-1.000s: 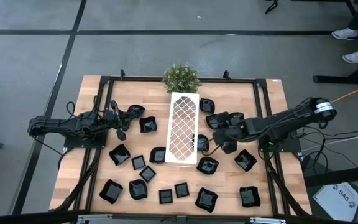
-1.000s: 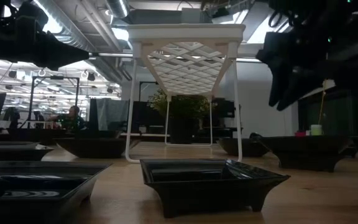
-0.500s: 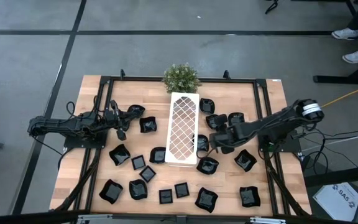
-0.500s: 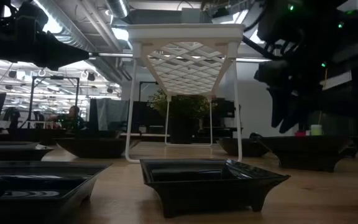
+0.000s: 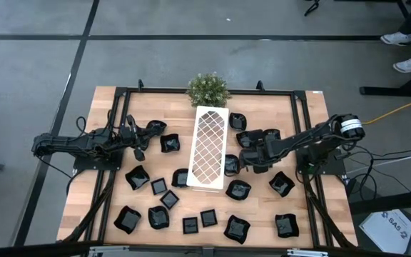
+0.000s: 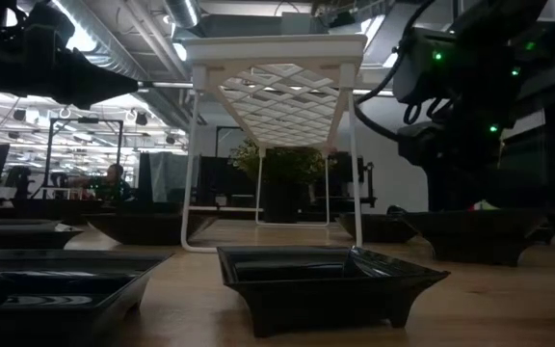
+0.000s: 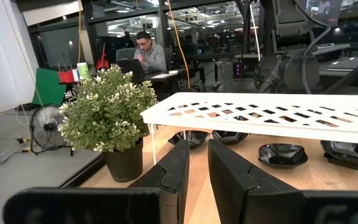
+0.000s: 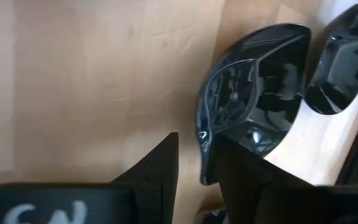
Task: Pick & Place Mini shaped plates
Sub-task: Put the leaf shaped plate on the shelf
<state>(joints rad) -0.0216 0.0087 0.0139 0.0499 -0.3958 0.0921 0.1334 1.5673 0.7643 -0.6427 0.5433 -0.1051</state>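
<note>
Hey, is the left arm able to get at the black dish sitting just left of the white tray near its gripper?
Probably yes. The left gripper sits beside that dish, with only bare wood between them and nothing in the way; the white tray stands past it.
</note>
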